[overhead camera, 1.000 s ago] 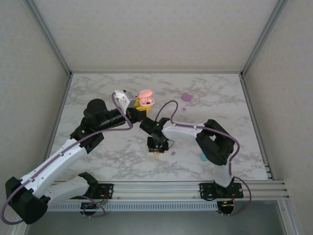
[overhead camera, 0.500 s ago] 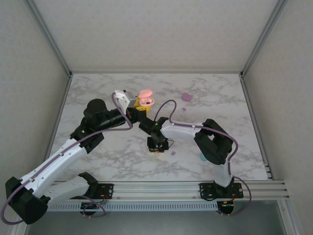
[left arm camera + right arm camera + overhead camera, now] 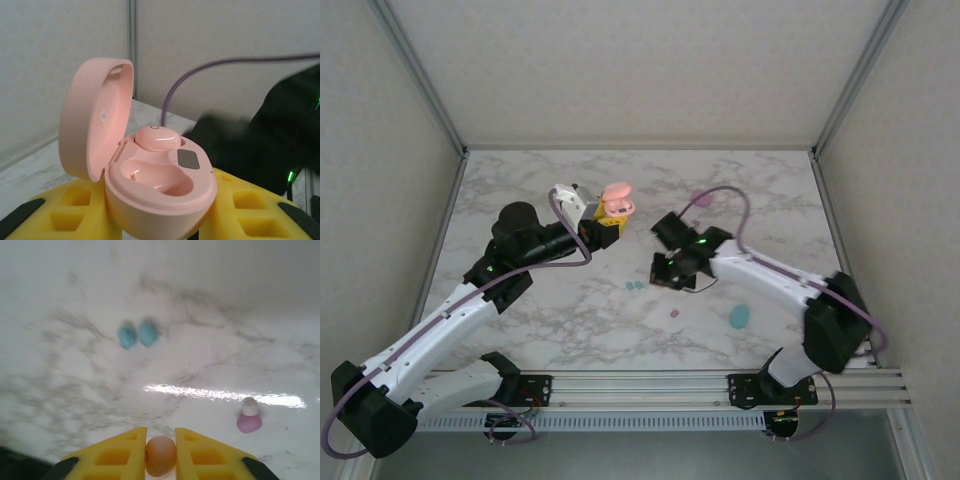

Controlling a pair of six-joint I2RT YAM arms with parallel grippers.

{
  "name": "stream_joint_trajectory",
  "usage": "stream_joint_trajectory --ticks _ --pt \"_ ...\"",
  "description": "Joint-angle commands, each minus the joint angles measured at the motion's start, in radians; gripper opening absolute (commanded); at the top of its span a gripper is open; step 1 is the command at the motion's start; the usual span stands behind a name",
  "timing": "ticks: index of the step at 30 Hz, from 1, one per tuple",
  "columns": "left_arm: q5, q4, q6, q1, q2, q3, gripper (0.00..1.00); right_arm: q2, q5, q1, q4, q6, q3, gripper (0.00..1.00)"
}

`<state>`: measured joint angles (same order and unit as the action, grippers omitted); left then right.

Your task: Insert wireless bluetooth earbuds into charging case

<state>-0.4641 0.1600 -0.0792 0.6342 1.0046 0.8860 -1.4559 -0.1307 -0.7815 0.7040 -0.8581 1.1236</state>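
Note:
My left gripper (image 3: pixel 603 225) is shut on the open peach-pink charging case (image 3: pixel 160 185), holding it above the table at the back centre (image 3: pixel 617 200). One pink earbud (image 3: pixel 157 138) sits in the case's far socket; the near socket (image 3: pixel 155 176) is empty. My right gripper (image 3: pixel 161 450) is shut on a second peach-pink earbud (image 3: pixel 161 456), pinched between its yellow fingers (image 3: pixel 117 455) above the table, right of the case (image 3: pixel 670 268). Two teal-blue earbuds (image 3: pixel 137 334) lie together on the marble. A purple earbud (image 3: pixel 248 416) lies further right.
A purple case (image 3: pixel 701 199) sits at the back right and a teal case (image 3: pixel 740 317) near the front right of the marble table (image 3: pixel 520 320). Frame posts and walls close in the sides.
My right arm has lifted off the table with the pink earbud and swung right and back, uncovering the two teal earbuds. The left arm holds still.

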Motion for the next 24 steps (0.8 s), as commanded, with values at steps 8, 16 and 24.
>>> stream_joint_trajectory --ticks 8,16,24 --pt "-0.040 0.093 0.016 0.011 0.063 -0.015 0.34 0.355 -0.195 0.123 -0.017 0.087 0.196 0.19" --pt "-0.095 0.111 -0.005 0.036 0.126 0.009 0.34 0.316 -0.403 0.120 -0.227 0.034 0.238 0.20" --pt "-0.108 0.092 -0.035 0.068 0.163 0.039 0.34 0.246 -0.432 0.108 -0.293 0.027 0.264 0.20"
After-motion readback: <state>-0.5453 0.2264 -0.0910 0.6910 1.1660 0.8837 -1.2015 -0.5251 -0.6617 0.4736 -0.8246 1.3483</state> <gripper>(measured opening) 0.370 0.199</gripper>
